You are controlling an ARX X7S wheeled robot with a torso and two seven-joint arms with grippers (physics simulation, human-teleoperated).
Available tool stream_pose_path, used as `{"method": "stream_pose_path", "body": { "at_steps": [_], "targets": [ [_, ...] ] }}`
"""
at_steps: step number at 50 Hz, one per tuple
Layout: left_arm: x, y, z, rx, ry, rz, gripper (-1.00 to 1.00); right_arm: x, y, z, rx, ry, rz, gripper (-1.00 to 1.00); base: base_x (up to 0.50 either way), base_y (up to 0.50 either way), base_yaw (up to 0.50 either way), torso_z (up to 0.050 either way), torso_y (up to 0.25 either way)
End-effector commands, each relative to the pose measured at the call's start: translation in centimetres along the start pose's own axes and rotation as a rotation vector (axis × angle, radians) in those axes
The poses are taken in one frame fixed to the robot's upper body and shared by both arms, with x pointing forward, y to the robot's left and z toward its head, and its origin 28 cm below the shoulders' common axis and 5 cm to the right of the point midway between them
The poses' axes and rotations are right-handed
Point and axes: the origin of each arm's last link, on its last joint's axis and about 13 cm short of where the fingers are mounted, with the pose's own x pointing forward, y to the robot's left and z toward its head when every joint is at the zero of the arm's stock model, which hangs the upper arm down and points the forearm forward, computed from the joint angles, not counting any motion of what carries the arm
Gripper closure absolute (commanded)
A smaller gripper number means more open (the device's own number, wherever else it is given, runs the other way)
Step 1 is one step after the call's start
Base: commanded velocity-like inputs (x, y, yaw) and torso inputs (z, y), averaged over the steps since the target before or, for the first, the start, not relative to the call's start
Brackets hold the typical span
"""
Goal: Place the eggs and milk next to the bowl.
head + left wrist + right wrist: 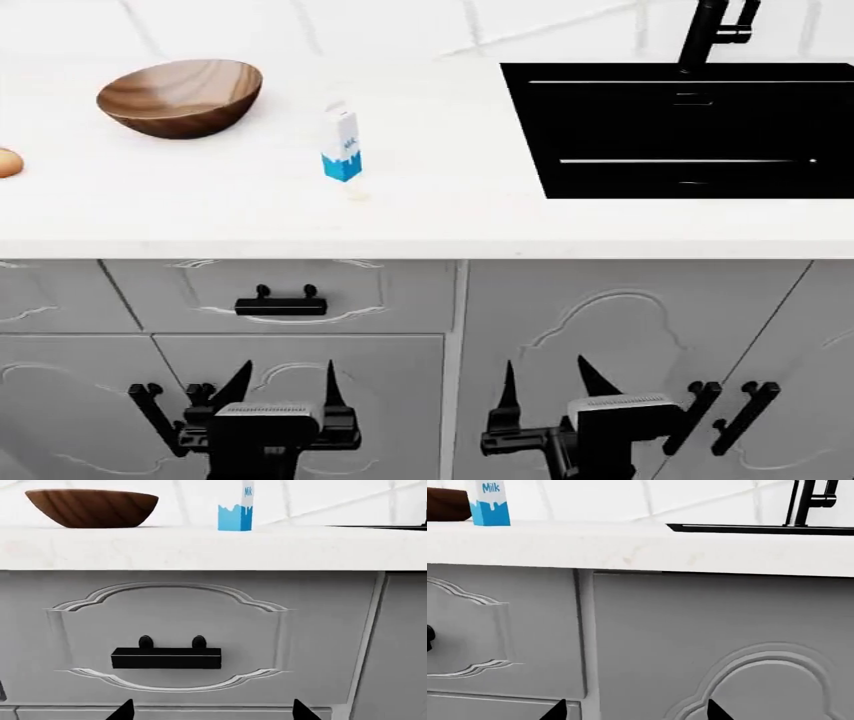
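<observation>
The white counter point(441, 215) is running across the head view, well above and beyond both grippers, which are hanging low in front of the grey cabinet doors point(627, 320). The black sink point(681, 125) is sitting in the counter, up and ahead of the right gripper point(547, 378), with the black tap point(714, 30) rising behind it. The bowl point(180, 97) is resting upright on the counter, far up from the left gripper point(283, 378) and a little to its left. The milk point(342, 146) is standing upright near the bowl but apart from it, almost straight above the left gripper. A black drawer handle point(280, 303) is lying just above that gripper. One egg point(7, 162) is showing at the counter's left edge, well apart from the bowl. Both grippers are holding nothing, their fingers spread apart.
</observation>
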Motion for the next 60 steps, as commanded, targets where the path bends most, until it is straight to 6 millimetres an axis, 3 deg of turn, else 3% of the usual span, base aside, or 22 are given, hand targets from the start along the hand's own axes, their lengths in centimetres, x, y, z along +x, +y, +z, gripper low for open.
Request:
{"method": "stream_pose_path", "body": {
  "at_steps": [1,34,41,60],
  "targets": [
    [0.03,0.04,-0.01,0.001,-0.005,0.007,-1.0,-0.04,0.07,0.13,-0.002,-0.004,0.006,-1.0,0.0,0.5,0.0,0.0,0.0],
    [0.06,0.03,-0.07,0.01,0.001,0.01,-1.0,-0.06,-0.03,0.05,0.0,-0.005,0.004,-1.0,0.0,0.5,0.0,0.0,0.0],
    [0.0,0.0,0.04,-0.002,-0.007,0.004,-1.0,-0.03,-0.08,0.04,0.018,0.0,-0.004,-1.0,0.0,0.0,0.0,0.003,0.0],
    [0.0,0.06,0.62,0.003,-0.007,0.017,-1.0,-0.07,-0.01,0.21,0.001,-0.008,0.004,-1.0,0.0,0.0,0.0,0.05,0.0]
  ]
}}
